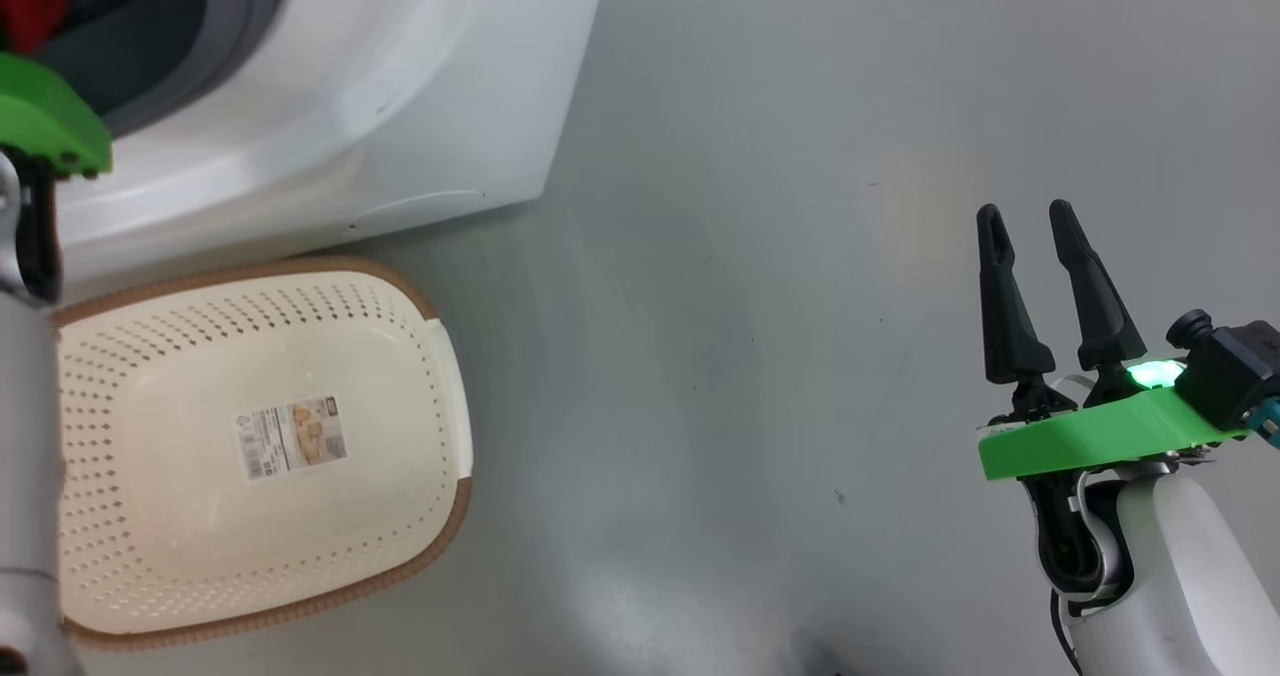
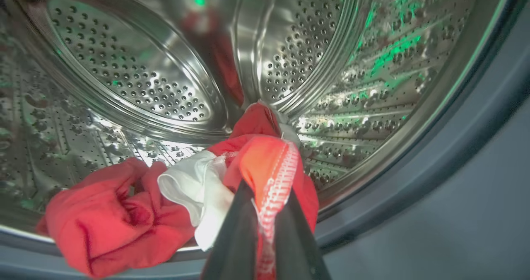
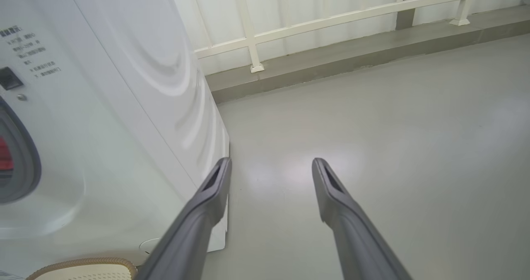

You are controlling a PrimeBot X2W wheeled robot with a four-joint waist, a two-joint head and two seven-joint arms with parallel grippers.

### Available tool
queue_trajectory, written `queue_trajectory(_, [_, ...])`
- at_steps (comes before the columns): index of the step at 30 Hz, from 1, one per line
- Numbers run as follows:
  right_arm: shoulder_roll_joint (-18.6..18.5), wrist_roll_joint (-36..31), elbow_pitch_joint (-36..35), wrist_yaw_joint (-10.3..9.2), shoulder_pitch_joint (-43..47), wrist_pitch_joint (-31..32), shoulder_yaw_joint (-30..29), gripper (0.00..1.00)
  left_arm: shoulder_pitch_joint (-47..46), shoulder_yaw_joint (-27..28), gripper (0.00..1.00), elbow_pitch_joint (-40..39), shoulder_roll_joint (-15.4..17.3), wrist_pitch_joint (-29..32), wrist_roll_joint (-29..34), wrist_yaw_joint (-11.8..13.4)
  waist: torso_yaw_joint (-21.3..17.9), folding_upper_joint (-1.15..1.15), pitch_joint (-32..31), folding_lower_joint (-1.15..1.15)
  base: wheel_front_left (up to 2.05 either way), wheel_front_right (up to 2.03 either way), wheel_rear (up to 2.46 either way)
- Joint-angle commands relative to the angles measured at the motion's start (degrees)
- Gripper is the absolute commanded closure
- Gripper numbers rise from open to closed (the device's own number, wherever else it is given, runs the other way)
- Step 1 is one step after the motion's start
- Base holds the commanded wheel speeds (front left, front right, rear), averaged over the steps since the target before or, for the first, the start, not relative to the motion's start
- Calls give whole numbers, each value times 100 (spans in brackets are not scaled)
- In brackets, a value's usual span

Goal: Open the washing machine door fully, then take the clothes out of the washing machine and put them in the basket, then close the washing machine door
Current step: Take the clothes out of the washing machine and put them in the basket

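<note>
My left hand (image 2: pixel 267 193) is inside the perforated steel drum (image 2: pixel 124 64) of the big white boxy front-loading washing machine (image 1: pixel 400 86). Its two dark fingers are clenched on a stitched hem of the bright red soft fabric clothes (image 2: pixel 103 222). The pinched fold rises between the fingers. The rest of the red bundle lies on the drum's lower lip to the left in the wrist view, with a small white-grey cloth piece (image 2: pixel 194 189) tucked against it just beside the fingers. The grey rubber gasket (image 2: pixel 455 147) curves round the right of that view.

From the head camera I see a bit of red at the drum mouth in the top left corner. The small cream-white perforated plastic basket (image 1: pixel 150 356) with its brown woven-look rim sits on the grey floor (image 1: pixel 750 306), right in front of the washer's base. A paper label (image 1: pixel 292 438) lies flat on its bottom.

My right hand (image 1: pixel 1026 216) hangs over bare floor, well apart from basket and washer. Its fingers are spread and grasp nothing.
</note>
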Motion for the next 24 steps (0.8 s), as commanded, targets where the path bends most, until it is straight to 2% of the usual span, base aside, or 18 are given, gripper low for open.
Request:
queue_trajectory(1, [-47, -58, -110, 37, 109, -36, 66, 0, 187, 154, 100, -298, 215, -33, -66, 67, 69, 0, -117, 0, 0, 0, 0])
queue_trajectory(9, [-47, -179, -111, 37, 263, -36, -1, 0, 1242, 713, 100, -1724, -83, -33, -61, 191, 209, 0, -384, 0, 0, 0, 0])
queue_trajectory(16, [-47, -240, -123, 37, 344, -36, -32, 0, 1982, 967, 100, -2927, -381, -33, 286, 225, 331, 0, -475, 0, 0, 0, 0])
queue_trajectory(17, [-47, -256, -133, 37, 355, -36, -44, 0, 2158, 1041, 100, -3259, -482, -33, 346, 220, 363, 0, -483, 0, 0, 0, 0])
queue_trajectory(24, [-47, -297, -152, 37, 376, -36, -68, 0, 2723, 1235, 100, -4302, -798, -33, 508, 137, 436, 0, -498, 0, 0, 0, 0])
